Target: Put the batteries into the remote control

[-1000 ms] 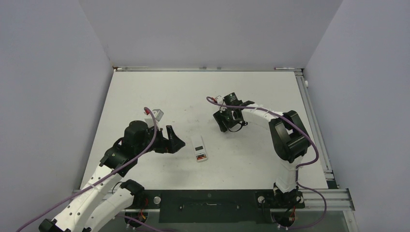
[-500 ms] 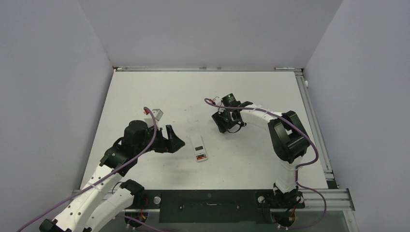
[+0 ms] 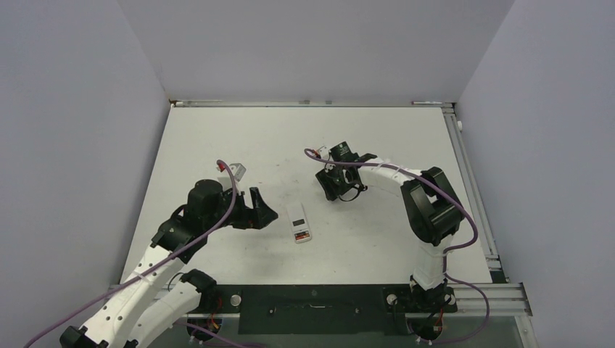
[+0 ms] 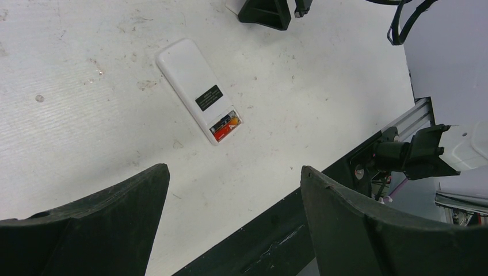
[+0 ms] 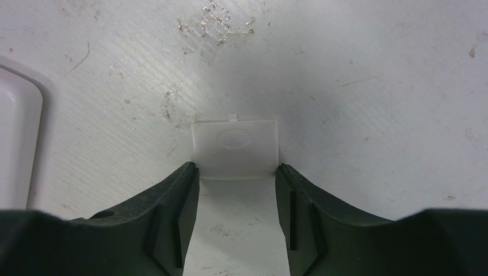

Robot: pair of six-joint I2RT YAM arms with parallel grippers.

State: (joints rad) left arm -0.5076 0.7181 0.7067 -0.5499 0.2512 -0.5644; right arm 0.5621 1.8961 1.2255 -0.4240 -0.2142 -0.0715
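The remote control (image 3: 298,222) lies back up on the white table, its plain white back (image 4: 193,80) carrying a dark label. At its near end the recess is uncovered, with the batteries (image 4: 225,123) lying in it, one reddish-orange and one dark. My left gripper (image 3: 265,210) hovers to the left of the remote, open and holding nothing (image 4: 233,172). My right gripper (image 3: 337,190) is down on the table beyond the remote. Its fingertips press both side edges of a small white battery cover (image 5: 235,146), which lies flat on the table.
A white rounded corner (image 5: 14,144) shows at the left edge of the right wrist view. The black front rail (image 4: 276,241) and arm mounts run along the table's near edge. Grey walls enclose the table on three sides.
My right gripper has shifted slightly left and its jaws have narrowed onto the cover. The left arm and the remote have not moved.
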